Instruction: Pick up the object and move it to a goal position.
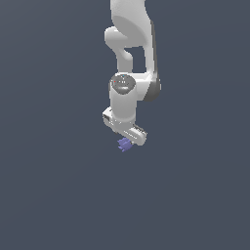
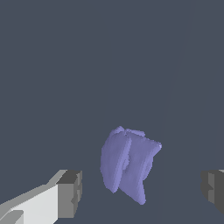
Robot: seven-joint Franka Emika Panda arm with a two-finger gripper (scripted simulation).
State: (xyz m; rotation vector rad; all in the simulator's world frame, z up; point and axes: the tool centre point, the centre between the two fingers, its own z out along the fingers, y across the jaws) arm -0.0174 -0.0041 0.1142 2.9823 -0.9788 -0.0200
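Note:
The object (image 2: 127, 164) is a small periwinkle lumpy block with rough edges. In the wrist view it sits between my two dark grey fingertips (image 2: 70, 192), with a clear gap to each of them. My gripper (image 2: 142, 192) is open and touches nothing. In the exterior view the white arm reaches down from the top of the picture, and the gripper (image 1: 128, 140) hangs right over the object (image 1: 124, 144), which peeks out under the hand at its lower edge. The fingers themselves are hard to make out in that view.
A plain dark grey-blue surface (image 1: 53, 195) fills both views, with no other objects or edges visible.

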